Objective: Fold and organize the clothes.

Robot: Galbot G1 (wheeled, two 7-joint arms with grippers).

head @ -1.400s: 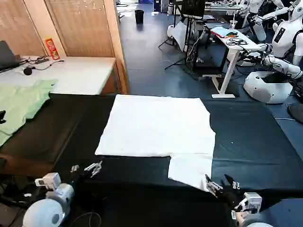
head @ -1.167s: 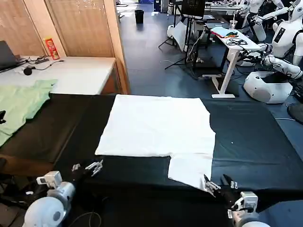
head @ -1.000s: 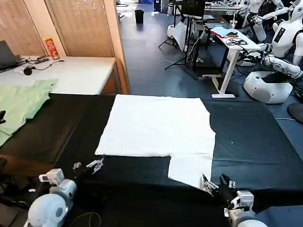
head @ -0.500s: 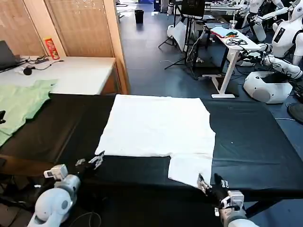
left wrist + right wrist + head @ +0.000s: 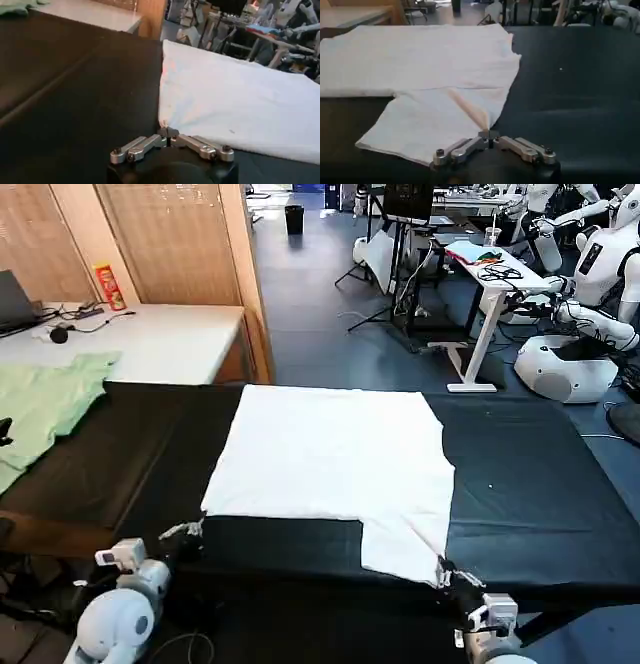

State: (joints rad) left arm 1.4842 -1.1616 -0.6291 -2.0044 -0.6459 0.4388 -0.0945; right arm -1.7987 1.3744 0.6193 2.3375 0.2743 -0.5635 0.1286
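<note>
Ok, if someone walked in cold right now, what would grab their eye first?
The white T-shirt spread flat mid-table on the black table, its sleeve reaching the near edge. Then the two hands pinching it: the left hand shut on the near left corner, the right hand shut on the sleeve's near corner. A pale green garment lies at the far left.

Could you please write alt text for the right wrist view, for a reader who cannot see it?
The right gripper has its fingers shut on the near corner of the white T-shirt's sleeve, pinching the cloth into a raised crease. The rest of the shirt lies spread flat on the black table, reaching away from the camera.
</note>
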